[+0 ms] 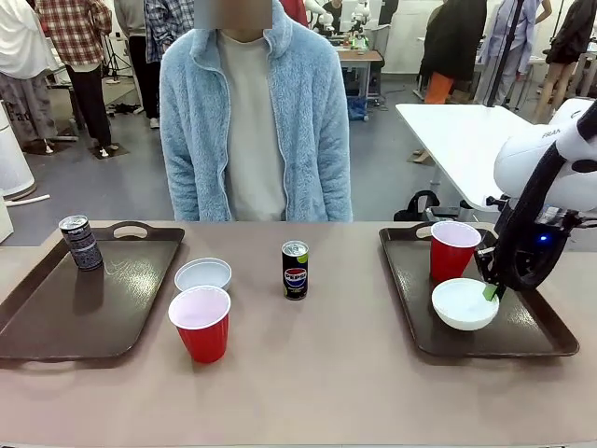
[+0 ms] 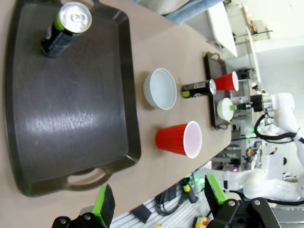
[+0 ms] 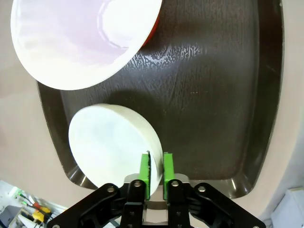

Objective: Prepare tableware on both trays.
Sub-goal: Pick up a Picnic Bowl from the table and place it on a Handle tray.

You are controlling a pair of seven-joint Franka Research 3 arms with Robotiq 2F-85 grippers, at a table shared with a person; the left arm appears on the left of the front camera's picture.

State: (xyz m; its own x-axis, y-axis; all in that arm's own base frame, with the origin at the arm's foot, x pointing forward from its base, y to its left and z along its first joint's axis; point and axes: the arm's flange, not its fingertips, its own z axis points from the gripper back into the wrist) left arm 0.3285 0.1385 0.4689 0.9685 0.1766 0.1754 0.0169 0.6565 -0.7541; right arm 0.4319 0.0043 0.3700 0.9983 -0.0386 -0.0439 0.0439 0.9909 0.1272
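Note:
My right gripper (image 1: 490,289) (image 3: 156,162) is opening at the rim of a white bowl (image 1: 465,303) (image 3: 109,142), which rests on the right tray (image 1: 546,338) (image 3: 204,95). A red cup (image 1: 454,247) (image 3: 80,38) stands upright behind the bowl on that tray. The left tray (image 1: 84,308) (image 2: 71,109) holds a dark can (image 1: 80,243) (image 2: 66,28) at its far corner. Between the trays, on the tabletop, are a second white bowl (image 1: 202,274) (image 2: 160,88), a second red cup (image 1: 200,322) (image 2: 180,138) and a Pepsi can (image 1: 295,270) (image 2: 197,88). My left gripper (image 2: 159,199) hangs open short of the left tray's near end.
A person in a light blue fleece (image 1: 254,112) stands at the table's far edge, hands out of view. A white table (image 1: 466,140) stands behind on the right. Bare tan tabletop (image 1: 326,383) runs along the near edge.

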